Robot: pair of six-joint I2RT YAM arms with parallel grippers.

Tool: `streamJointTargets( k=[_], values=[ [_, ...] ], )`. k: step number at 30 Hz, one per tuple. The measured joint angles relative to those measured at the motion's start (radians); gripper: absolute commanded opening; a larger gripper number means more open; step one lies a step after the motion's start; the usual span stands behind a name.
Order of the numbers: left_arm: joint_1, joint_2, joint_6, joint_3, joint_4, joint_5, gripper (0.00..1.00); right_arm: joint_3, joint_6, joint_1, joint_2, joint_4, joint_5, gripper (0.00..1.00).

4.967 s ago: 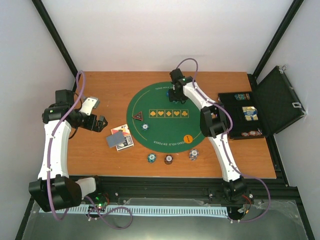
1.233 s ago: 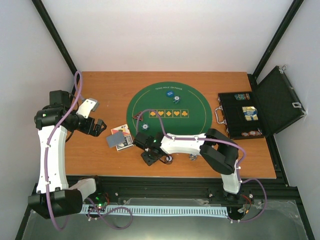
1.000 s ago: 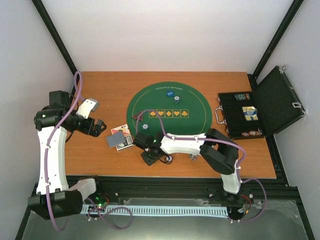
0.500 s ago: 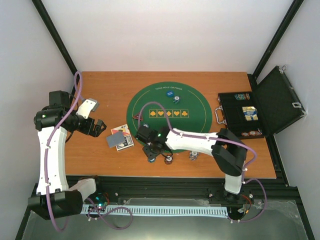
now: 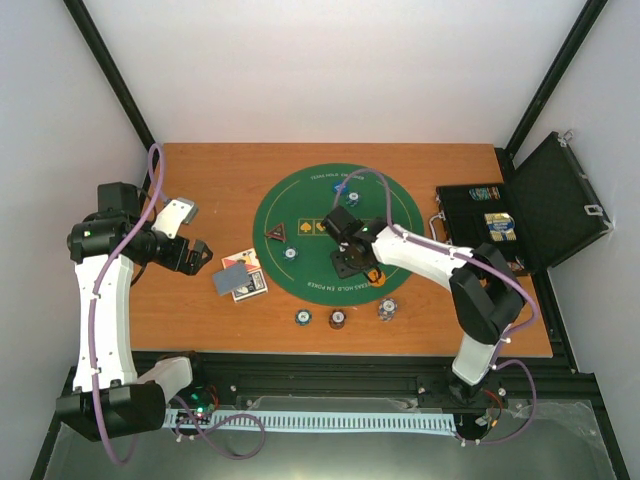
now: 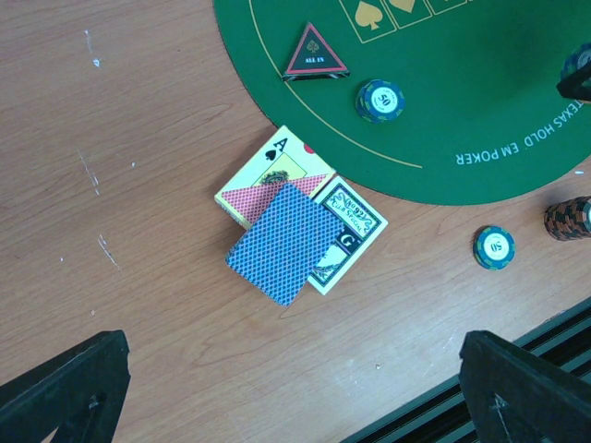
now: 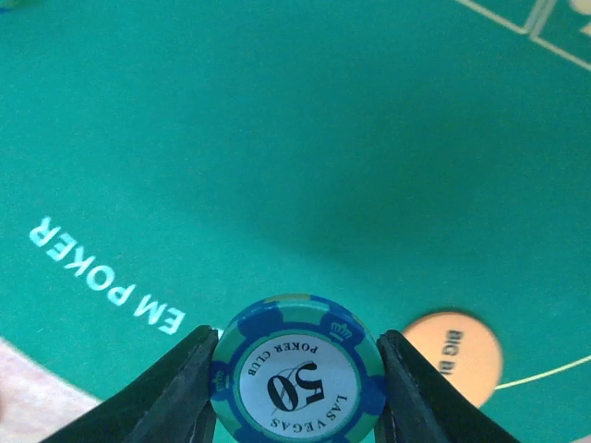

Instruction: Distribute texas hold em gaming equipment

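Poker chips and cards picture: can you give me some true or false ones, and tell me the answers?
1. The right gripper holds a blue 50 chip. True.
2. The left gripper is gripping the cards. False: it is open and empty, apart from them.
3. The triangular marker lies on the green mat. True.
4. The black case is shut. False: its lid stands open.
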Motion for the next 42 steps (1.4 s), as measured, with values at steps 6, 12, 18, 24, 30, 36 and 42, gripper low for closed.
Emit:
streamJointTargets(
  k=[6, 12, 18, 24, 30, 36, 42],
  values=[
    [0.0, 0.0, 0.002, 0.0, -0.001, 0.0, 1.0, -0.009, -0.018, -0.058, 0.018, 0.017, 0.004, 0.22],
    [0.0, 0.0, 0.006, 0.0, -0.003, -0.002, 1.0, -0.06, -0.022, -0.058, 0.062, 0.056, -0.019, 0.22],
    [0.0, 0.0, 0.01, 0.0, -0.003, -0.006, 1.0, -0.116, -0.021, -0.059, 0.078, 0.087, -0.023, 0.24],
    [0.0, 0.0, 0.013, 0.0, -0.003, -0.007, 1.0, -0.122, -0.021, -0.062, 0.078, 0.105, -0.033, 0.33],
    [0.0, 0.0, 0.013, 0.0, -0.003, -0.008, 1.0, -0.122, -0.021, -0.063, 0.078, 0.106, -0.035, 0.51],
    [0.0, 0.0, 0.014, 0.002, -0.004, -0.008, 1.0, -0.116, -0.016, -0.064, 0.078, 0.103, -0.033, 0.65],
    [0.0, 0.0, 0.014, 0.004, -0.005, -0.007, 1.0, -0.077, -0.01, -0.058, 0.056, 0.065, -0.034, 0.67]
  ],
)
